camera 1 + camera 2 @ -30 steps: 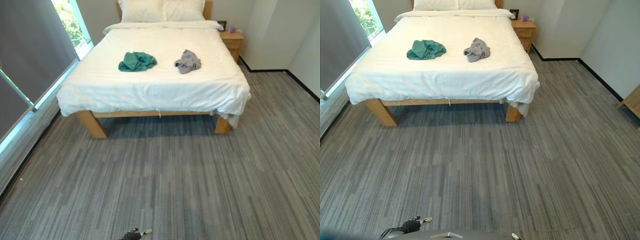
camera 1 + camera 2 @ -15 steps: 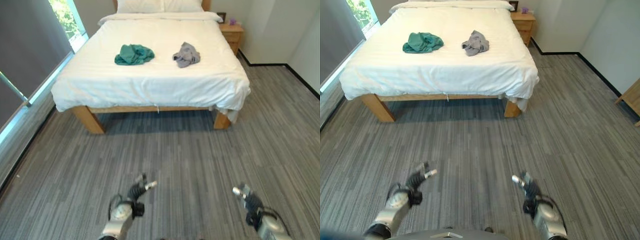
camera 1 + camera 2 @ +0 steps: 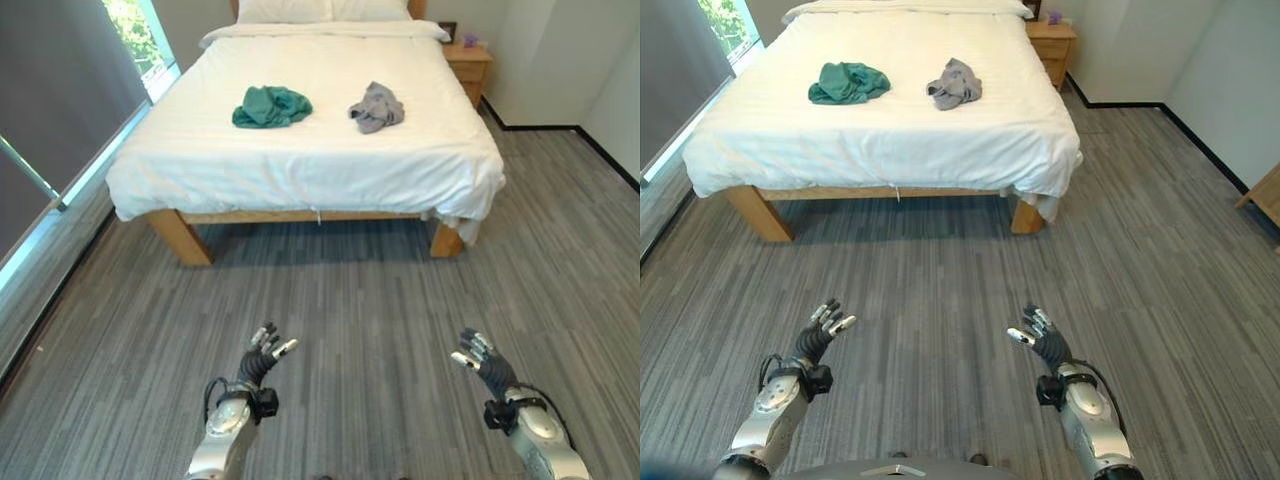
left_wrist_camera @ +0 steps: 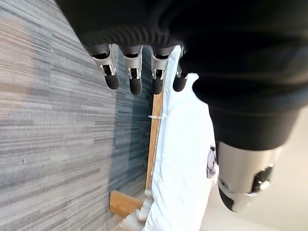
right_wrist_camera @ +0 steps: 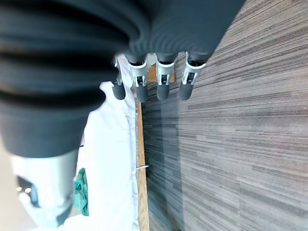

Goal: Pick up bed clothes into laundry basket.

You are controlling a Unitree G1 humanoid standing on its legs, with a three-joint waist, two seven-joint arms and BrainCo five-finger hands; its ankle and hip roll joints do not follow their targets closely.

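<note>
A crumpled teal-green garment (image 3: 271, 106) and a crumpled grey garment (image 3: 377, 107) lie apart on the white-sheeted wooden bed (image 3: 300, 160), the green one nearer the window side. Both hands hover over the grey striped carpet floor (image 3: 370, 300), well short of the bed. The left hand (image 3: 258, 365) and right hand (image 3: 482, 363) have fingers spread and straight, holding nothing. A small wooden nightstand (image 3: 467, 66) stands by the bed's far corner, seemingly carrying a small purple item.
</note>
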